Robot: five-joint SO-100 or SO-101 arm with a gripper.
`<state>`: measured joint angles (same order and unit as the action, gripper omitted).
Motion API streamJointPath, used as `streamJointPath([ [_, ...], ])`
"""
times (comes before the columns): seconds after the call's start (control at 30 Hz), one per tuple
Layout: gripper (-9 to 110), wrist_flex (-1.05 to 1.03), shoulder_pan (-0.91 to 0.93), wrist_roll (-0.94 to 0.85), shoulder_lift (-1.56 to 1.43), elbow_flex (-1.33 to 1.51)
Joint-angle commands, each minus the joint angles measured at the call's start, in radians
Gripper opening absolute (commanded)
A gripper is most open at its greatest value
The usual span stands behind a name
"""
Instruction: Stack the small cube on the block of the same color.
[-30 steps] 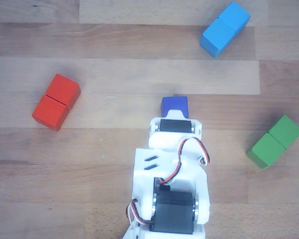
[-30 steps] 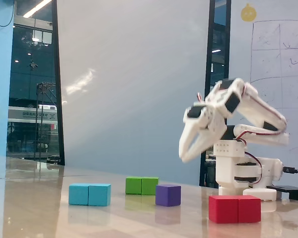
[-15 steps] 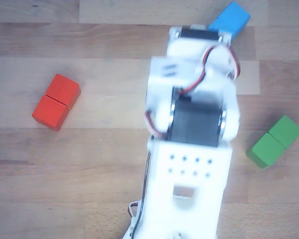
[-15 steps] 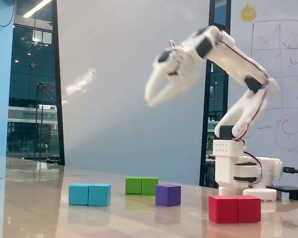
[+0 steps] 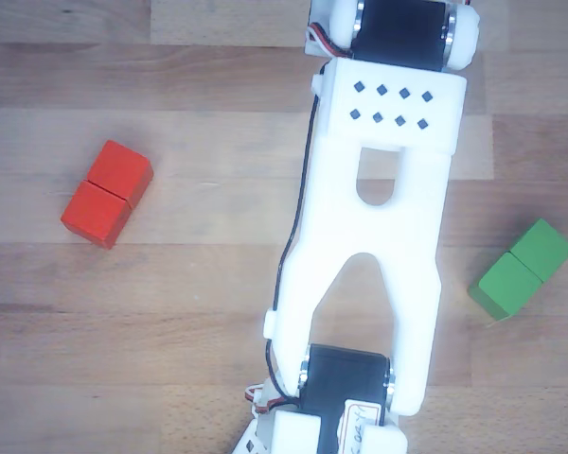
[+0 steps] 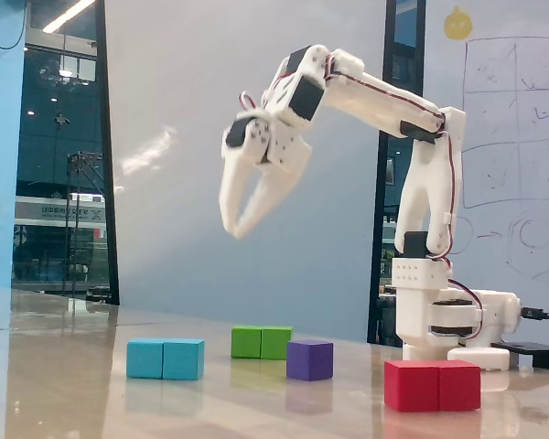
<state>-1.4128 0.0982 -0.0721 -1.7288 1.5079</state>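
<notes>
In the fixed view the gripper (image 6: 232, 229) is seen raised high above the table (image 6: 64, 384), its two fingers closed at the tips with nothing between them, roughly over the gap between the sky-blue block (image 6: 165, 358) and the green double block (image 6: 262, 342). The small cube (image 6: 309, 359) is seen resting on the table just right of the green block and well apart from the sky-blue block at far left, with the red double block (image 6: 432, 385) nearer the camera at right. In the other view the white arm (image 5: 379, 208) covers the middle of the table, so only the red block (image 5: 106, 193) and green block (image 5: 522, 269) are shown there.
</notes>
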Motion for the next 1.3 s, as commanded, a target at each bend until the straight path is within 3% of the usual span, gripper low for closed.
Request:
streamJointPath([
  [0.0, 1, -0.115, 0.0, -0.008, -0.002, -0.1],
  [0.63, 1, -0.158, -0.012, -0.006, -0.008, -0.104],
  [1.07, 0, -0.17, -0.393, 0.002, -0.011, -0.112],
  [1.27, 0, -0.176, -0.193, 0.003, -0.011, -0.101],
])
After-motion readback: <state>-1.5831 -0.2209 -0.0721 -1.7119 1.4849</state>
